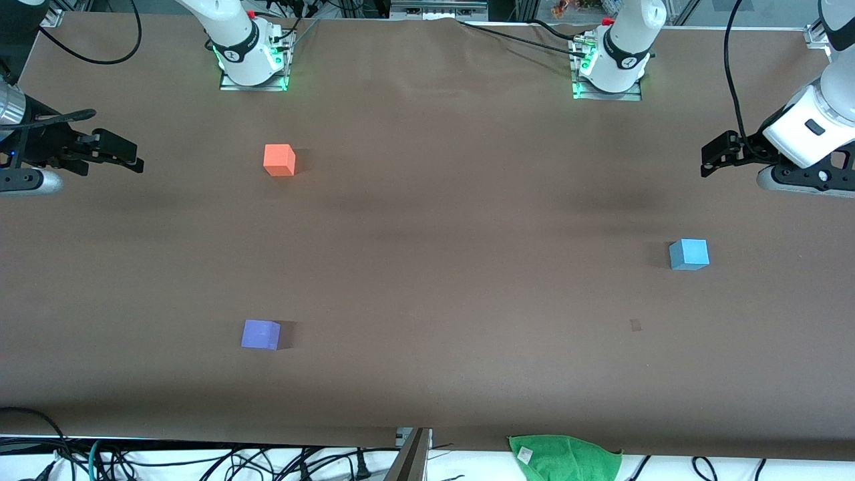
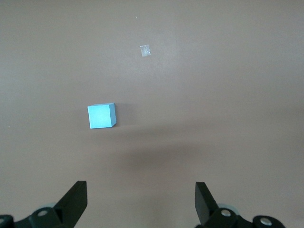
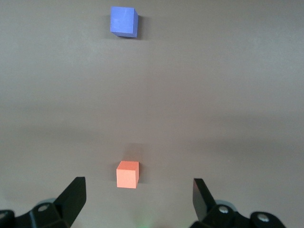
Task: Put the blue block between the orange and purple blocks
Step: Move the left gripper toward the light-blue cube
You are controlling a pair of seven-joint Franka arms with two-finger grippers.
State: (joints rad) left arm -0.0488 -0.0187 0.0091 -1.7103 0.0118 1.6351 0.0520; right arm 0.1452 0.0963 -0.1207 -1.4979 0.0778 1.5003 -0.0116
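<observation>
Three cubes: all lie well apart on the brown table (image 1: 427,220); take the blue block (image 1: 689,254) as your landmark.
Blue block: it sits flat and untouched near the left arm's end of the table, with nothing beside it.
Left gripper (image 1: 713,162): it hangs up over the table edge at the left arm's end, fingers spread wide, holding nothing.
Right gripper (image 1: 127,155): it waits at the right arm's end, fingers apart and empty.
Targets: the orange block (image 1: 279,160) and purple block (image 1: 260,335) both lie well away from the blue block, toward the right arm's end, orange farther from the front camera, purple nearer.
Your step: bring the left gripper down over the blue block, square its fingers to two flat faces, and close on the middle.
Watch: a skewed grip would likely twist the cube.
</observation>
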